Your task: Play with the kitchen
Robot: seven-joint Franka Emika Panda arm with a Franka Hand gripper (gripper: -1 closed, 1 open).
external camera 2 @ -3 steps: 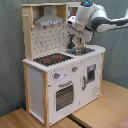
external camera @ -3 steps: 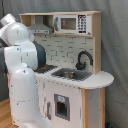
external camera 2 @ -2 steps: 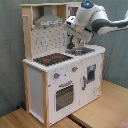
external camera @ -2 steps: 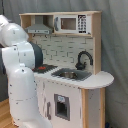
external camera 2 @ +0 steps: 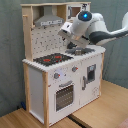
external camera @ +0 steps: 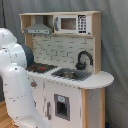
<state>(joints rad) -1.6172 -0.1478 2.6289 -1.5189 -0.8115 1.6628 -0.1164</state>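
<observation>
Apparently the gripper [external camera 2: 76, 48] hung in front of the kitchen [external camera 2: 60, 80], not over the sink [external camera: 71, 74]; whether its fingers were parted or closed I could not tell. The hob [external camera 2: 52, 59] showed beside the hand, toward the second exterior view's left, and the oven door [external camera 2: 64, 96] sat well below it. The arm [external camera 2: 102, 30] came in from the second exterior view's right, probably to clear the hood [external camera 2: 48, 21] overhead

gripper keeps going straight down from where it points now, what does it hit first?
Probably the wooden surface below: in the two exterior views the gripper hangs in front of the kitchen, not over the sink. Depth unclear.
</observation>
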